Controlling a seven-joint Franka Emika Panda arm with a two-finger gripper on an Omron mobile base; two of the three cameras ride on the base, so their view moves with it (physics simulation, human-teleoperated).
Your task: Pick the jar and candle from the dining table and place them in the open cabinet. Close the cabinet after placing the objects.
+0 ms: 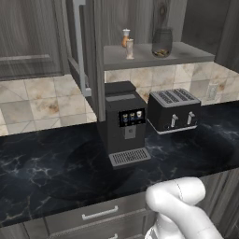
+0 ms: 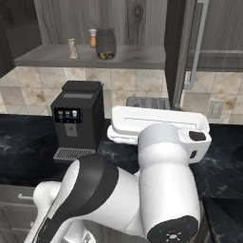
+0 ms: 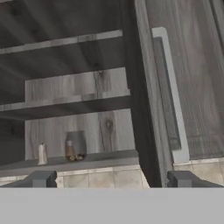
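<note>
1. My pincer (image 3: 111,179) is spread wide, gripping nothing.
2. The jar (image 1: 162,43) and candle (image 1: 130,49) stand apart on the cabinet (image 3: 78,87) shelf.
3. Its door (image 3: 188,74) hangs open.

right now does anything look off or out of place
Nothing is spilled or tipped. The jar and candle stand upright on the cabinet shelf; the cabinet door hangs open, and the open fingers hold nothing.

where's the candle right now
The candle stands upright on the open cabinet's bottom shelf, left of the jar in the left base view, beside a small orange item.
</note>
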